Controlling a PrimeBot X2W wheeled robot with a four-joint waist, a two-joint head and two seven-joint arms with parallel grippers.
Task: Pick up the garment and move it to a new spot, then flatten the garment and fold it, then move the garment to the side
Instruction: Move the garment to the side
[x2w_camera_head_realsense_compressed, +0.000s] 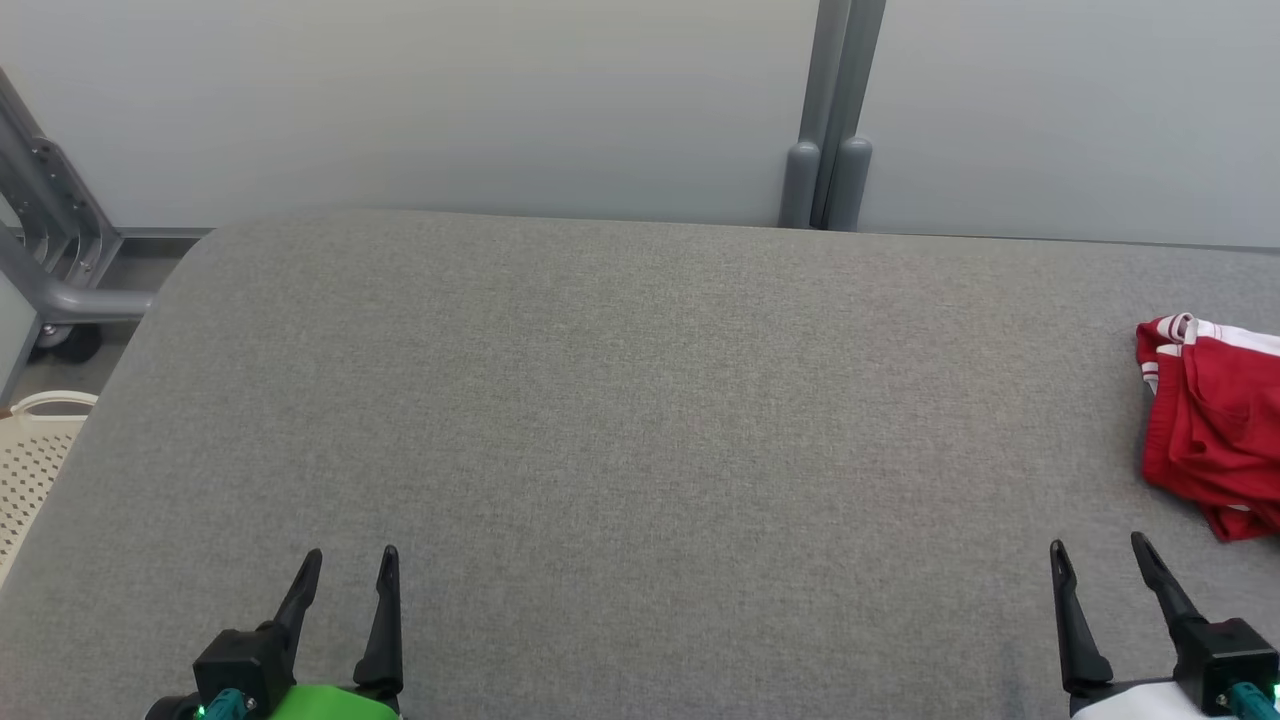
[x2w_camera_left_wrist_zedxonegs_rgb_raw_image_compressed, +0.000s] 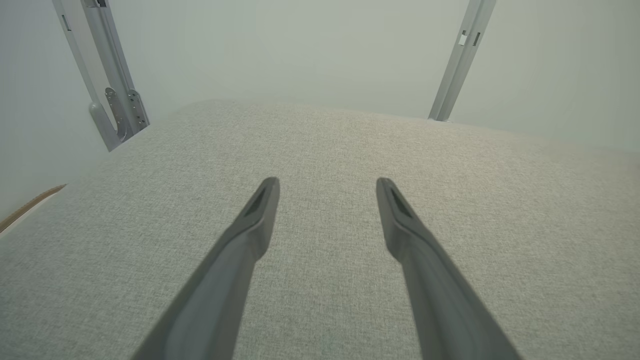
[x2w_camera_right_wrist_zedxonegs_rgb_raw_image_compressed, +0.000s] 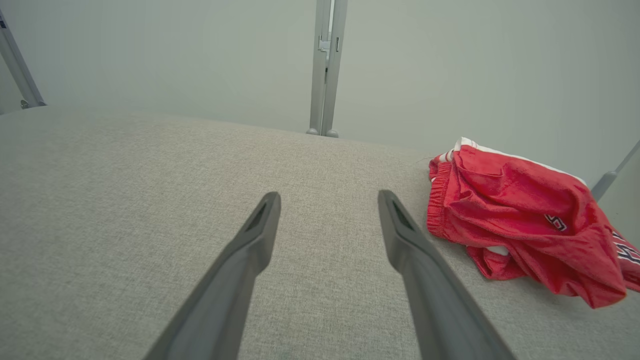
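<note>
One grey pad (x2w_camera_head_realsense_compressed: 640, 400) stretches across the head view. A red garment (x2w_camera_head_realsense_compressed: 1215, 430) lies crumpled on it at three o'clock, apart from the right gripper (x2w_camera_head_realsense_compressed: 1098, 541) at five. The left gripper (x2w_camera_head_realsense_compressed: 352, 552) sits at seven. Both are spread, empty.

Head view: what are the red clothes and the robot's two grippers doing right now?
red garment: crumpled in a heap on the grey surface, not held.
left gripper: open, empty.
right gripper: open, empty, apart from the garment.
</note>
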